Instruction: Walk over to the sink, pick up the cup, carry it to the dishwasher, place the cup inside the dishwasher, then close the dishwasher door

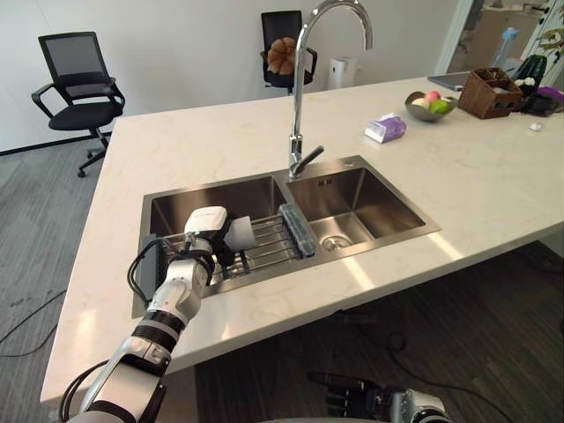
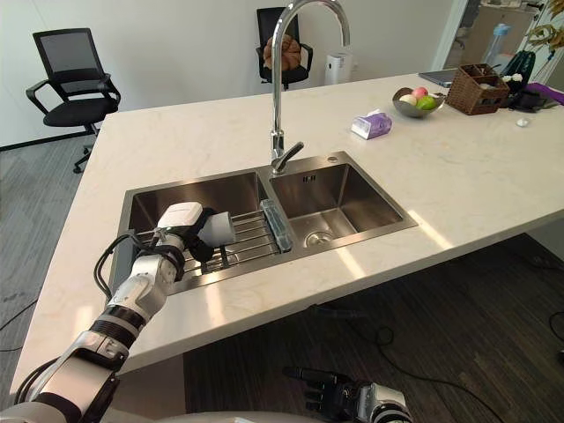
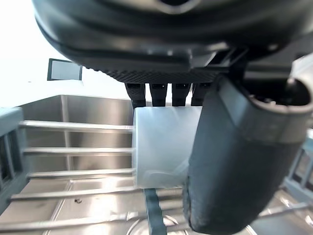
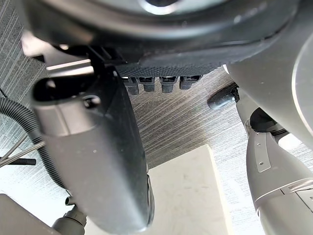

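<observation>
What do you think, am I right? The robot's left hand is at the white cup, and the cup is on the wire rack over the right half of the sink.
Not quite. The wire rack with the white cup sits over the left basin of the sink, not the right one, as the left eye view shows. The left hand is indeed at the cup.

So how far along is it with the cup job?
Done: it stands at the sink. In hand: the left hand grips the cup on the rack, seemingly not lifted. Left: carrying, loading the dishwasher, closing it. Right hand idle below the counter.
</observation>
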### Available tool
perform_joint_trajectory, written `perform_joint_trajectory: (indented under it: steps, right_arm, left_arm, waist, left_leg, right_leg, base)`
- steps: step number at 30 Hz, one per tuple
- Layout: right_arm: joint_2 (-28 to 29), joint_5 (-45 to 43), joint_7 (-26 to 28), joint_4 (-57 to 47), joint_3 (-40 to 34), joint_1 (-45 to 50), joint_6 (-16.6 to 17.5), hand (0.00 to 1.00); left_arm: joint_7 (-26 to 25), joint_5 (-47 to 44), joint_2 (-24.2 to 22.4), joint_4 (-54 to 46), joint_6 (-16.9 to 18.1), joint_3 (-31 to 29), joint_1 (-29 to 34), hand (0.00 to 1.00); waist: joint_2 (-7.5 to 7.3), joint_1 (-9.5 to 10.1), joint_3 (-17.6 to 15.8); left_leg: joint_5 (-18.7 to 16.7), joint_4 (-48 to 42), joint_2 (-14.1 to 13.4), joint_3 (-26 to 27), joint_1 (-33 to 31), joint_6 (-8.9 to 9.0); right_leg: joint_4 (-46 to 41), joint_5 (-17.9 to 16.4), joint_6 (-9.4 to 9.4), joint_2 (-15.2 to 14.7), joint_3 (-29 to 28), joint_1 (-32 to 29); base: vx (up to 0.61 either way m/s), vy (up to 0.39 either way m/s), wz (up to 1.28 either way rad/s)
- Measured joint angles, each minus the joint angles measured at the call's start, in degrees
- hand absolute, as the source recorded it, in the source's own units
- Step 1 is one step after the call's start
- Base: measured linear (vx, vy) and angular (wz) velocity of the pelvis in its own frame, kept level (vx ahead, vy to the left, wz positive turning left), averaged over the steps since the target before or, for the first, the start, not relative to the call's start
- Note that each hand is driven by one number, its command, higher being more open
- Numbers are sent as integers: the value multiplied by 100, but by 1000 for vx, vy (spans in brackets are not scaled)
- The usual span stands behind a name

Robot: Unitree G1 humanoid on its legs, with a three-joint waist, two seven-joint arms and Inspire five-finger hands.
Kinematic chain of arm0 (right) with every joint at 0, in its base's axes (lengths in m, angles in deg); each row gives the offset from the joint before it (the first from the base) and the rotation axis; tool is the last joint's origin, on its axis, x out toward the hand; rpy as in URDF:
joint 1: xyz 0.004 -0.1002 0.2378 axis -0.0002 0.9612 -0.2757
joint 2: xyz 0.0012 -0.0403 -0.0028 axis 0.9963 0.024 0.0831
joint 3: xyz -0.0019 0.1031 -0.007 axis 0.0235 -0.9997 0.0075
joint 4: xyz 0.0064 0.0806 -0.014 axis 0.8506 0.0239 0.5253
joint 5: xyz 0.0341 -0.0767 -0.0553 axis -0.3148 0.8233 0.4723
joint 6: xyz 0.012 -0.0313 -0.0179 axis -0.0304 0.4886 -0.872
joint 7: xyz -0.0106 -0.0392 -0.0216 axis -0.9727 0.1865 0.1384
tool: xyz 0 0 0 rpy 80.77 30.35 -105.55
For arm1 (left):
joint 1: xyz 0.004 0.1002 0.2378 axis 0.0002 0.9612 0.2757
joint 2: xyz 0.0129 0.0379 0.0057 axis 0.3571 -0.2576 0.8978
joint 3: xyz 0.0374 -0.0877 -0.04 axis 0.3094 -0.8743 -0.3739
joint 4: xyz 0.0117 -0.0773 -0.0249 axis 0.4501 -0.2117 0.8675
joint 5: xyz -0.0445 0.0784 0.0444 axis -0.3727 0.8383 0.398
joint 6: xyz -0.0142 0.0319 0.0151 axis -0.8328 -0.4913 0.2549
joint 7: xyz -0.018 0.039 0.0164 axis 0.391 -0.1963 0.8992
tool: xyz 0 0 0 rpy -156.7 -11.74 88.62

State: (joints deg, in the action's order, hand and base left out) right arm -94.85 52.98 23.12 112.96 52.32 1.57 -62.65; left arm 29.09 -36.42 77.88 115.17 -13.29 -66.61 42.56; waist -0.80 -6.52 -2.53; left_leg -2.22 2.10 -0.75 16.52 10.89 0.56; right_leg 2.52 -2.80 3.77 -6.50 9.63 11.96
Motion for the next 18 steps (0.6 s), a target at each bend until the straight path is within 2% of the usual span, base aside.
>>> perform_joint_trajectory:
  steps: [5,9,12,15,18]
  right_arm:
    - [-3,0,-13,9,15,1,0,100]
    - [0,3,5,1,15,-1,1,100]
    - [2,6,33,-1,11,-5,2,100]
    - [1,14,40,0,6,-2,1,100]
    - [0,14,50,-1,-10,10,2,100]
  left_arm:
    - [-618,-87,-1,171,456,-28,197,0]
    - [-1134,-440,4,163,1004,-314,539,0]
    - [-1219,-594,31,-60,1131,-396,726,0]
    - [-1128,-936,15,-512,1371,-440,1169,0]
    - [-1069,-1582,-6,-900,1412,-643,1414,0]
  waist:
    - [1,19,-4]
    - [7,20,-9]
    - [0,36,-20]
    - [-11,92,-32]
    - [-29,148,-44]
  left_leg:
    - [-1,11,-16,-80,0,2]
    - [-1,12,-5,-85,0,2]
    - [-1,20,0,-87,0,2]
    - [-1,32,8,-133,0,1]
    - [-1,35,6,-212,0,2]
  right_leg:
    - [23,1,5,17,56,37]
    - [21,-1,8,6,55,39]
    - [20,-4,11,3,56,35]
    - [0,-24,39,-3,86,35]
    - [-86,-87,64,-6,165,35]
  base:
    - [1,-42,6]
    - [-26,-28,0]
    - [0,0,0]
    - [4,-31,6]
    - [13,-48,14]
